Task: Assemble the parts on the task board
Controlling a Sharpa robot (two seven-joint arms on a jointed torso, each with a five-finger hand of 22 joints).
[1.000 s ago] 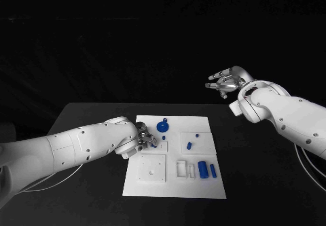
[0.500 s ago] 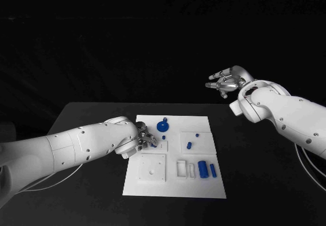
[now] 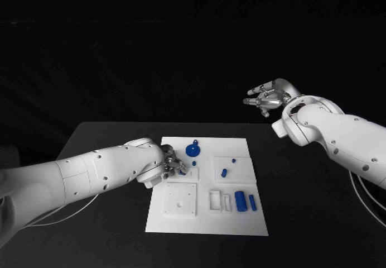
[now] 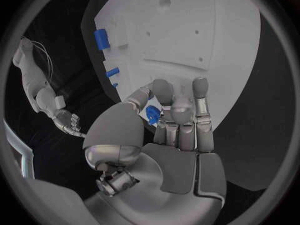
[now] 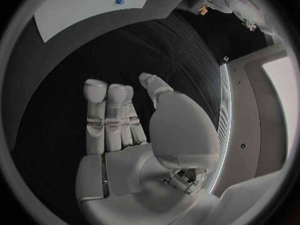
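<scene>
A small blue part [image 4: 152,115] is pinched between the thumb and fingers of the left hand [image 3: 170,165], over the left side of the white task board [image 3: 206,222] on the black bench [image 3: 105,139]. Near it on the board stands a round blue part [image 3: 193,149]; two blue cylinders [image 3: 244,201] lie toward the right. The right hand [image 3: 265,98] hangs raised beyond the bench, fingers spread and holding nothing.

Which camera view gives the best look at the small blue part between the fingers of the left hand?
The head view: the small blue part shows at the fingertips of the left hand. In the left wrist view the hand covers it. The right wrist view shows other blue pieces, not this one.
</scene>
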